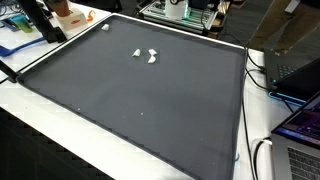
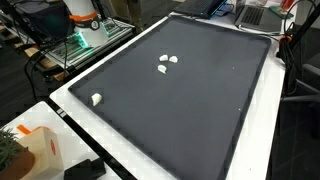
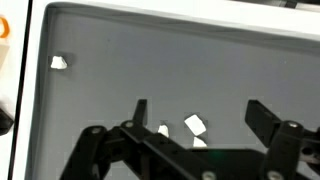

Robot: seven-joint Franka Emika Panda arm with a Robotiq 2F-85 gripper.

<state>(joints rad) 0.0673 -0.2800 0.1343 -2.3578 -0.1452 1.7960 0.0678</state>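
A dark grey mat [image 1: 140, 100] [image 2: 190, 100] covers most of a white table. Near its middle lie three small white pieces [image 1: 150, 57] [image 2: 165, 65] close together. In the wrist view my gripper [image 3: 200, 113] hangs open above them, with nothing between its fingers [image 3: 140, 110]. One white piece [image 3: 195, 124] shows in the gap between the fingers, and two more sit partly hidden behind the gripper's black body. A single white piece [image 3: 59, 63] [image 1: 105, 27] [image 2: 96, 99] lies apart, near the mat's edge. The gripper does not show in either exterior view.
An orange and white box [image 1: 68, 12] [image 2: 40, 150] stands on a separate white table beyond the lone piece. A laptop [image 1: 300, 130] and cables [image 1: 262, 155] lie along another side. The robot's base [image 2: 85, 20] stands off the middle of one side of the mat.
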